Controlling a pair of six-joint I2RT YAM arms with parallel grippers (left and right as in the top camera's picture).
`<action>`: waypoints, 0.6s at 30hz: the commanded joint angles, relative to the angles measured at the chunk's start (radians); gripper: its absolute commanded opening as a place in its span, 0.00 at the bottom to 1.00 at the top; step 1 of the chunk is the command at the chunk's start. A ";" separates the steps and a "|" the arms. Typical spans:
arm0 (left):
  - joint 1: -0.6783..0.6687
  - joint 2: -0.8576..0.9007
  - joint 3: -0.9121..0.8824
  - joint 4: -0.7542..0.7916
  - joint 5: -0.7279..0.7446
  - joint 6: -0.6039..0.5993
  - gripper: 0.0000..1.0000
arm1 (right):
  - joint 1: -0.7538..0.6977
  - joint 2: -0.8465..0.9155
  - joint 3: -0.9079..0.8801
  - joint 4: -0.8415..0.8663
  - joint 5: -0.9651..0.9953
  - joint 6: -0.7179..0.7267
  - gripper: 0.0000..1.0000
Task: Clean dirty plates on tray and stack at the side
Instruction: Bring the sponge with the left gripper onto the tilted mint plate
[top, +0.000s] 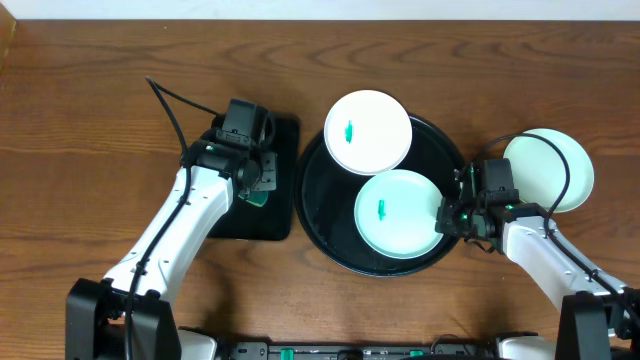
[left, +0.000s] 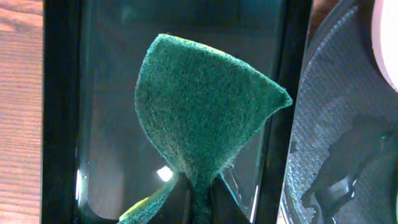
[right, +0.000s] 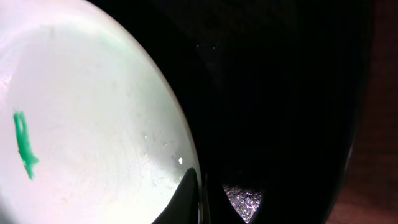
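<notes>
The left gripper (top: 252, 188) hides most of the sponge (top: 258, 199). The plate (right: 81, 112) is cut off on the left. The right gripper (right: 202, 199) is shut at the plate's rim.

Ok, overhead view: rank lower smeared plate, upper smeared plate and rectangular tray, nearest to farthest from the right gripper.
1. lower smeared plate, on the round tray, at the right gripper fingertips.
2. upper smeared plate, on the tray's far rim, up and left.
3. rectangular tray, far left, under the sponge.
</notes>
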 joint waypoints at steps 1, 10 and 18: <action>0.004 -0.007 0.017 0.022 -0.087 0.012 0.08 | 0.002 -0.003 -0.008 0.005 -0.047 -0.048 0.01; -0.012 -0.007 0.098 0.033 0.076 0.038 0.07 | 0.007 -0.003 -0.008 0.029 -0.166 -0.124 0.01; -0.158 -0.007 0.097 0.047 0.310 -0.192 0.07 | 0.010 -0.003 -0.013 0.035 -0.161 -0.109 0.01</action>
